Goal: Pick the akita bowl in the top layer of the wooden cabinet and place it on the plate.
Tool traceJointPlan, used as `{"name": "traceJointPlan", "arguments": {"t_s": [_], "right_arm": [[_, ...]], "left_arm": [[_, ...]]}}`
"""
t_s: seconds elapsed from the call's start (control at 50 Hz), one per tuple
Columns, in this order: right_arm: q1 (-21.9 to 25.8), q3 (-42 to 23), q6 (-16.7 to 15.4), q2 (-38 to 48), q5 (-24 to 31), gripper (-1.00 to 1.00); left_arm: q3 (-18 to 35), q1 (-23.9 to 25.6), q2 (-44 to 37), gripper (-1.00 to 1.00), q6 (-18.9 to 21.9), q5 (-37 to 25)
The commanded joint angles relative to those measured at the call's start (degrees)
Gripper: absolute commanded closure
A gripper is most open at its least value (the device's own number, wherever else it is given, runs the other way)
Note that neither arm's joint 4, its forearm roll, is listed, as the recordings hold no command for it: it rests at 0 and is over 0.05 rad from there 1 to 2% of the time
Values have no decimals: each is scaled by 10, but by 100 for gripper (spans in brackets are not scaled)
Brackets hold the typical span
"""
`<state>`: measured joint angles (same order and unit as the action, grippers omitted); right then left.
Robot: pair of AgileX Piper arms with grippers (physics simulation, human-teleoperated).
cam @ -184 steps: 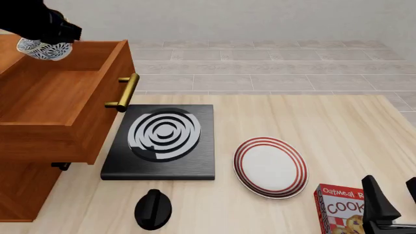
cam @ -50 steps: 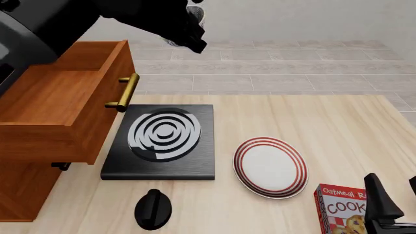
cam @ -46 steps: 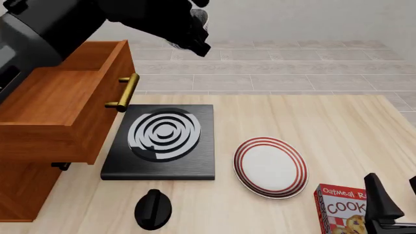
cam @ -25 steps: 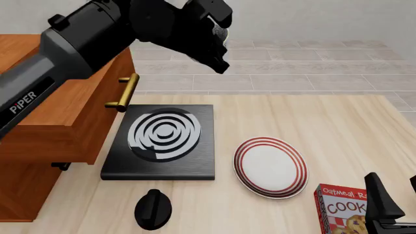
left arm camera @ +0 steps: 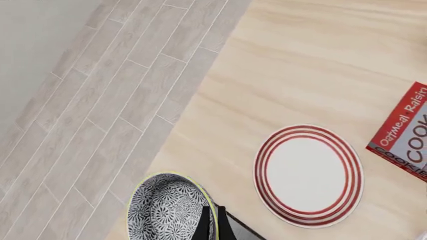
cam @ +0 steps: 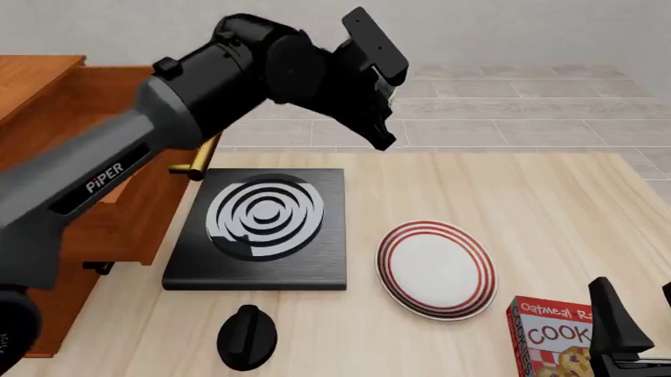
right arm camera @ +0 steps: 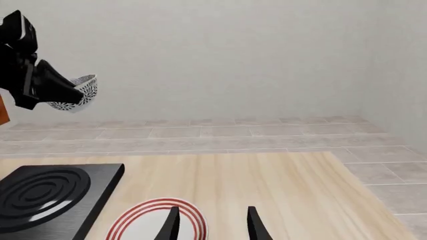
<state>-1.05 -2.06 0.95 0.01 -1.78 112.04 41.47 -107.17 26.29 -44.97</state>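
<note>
The left fingers (left arm camera: 211,225) pinch the rim of the akita bowl (left arm camera: 170,210), with one thin finger inside it, and the bowl hangs high in the air over the far edge of the desk (cam: 504,204), still well apart from the plate (cam: 436,269). The grip is on a narrow piece of rim only, so I judge that a quick swing or a tilt of the wrist can make the bowl slip or turn. If it is released from this height, or before it is above the plate, it may land on the black stove (cam: 262,228) or on the bare desk. The right fingers (right arm camera: 212,222) are spread and hold nothing, low near the front right corner beside the cookie box (cam: 551,345), away from the path.
</note>
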Motion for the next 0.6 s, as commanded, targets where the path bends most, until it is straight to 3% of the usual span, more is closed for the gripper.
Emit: {"name": "traceJointPlan", "arguments": {"t_s": [0.02,0.6], "right_arm": [[0,1,-2,0,0,-100],[5,0,-13,0,6,-100]], "left_arm": [[11,14,-24,100,5,12],[34,72,-98,100,8,41]]}}
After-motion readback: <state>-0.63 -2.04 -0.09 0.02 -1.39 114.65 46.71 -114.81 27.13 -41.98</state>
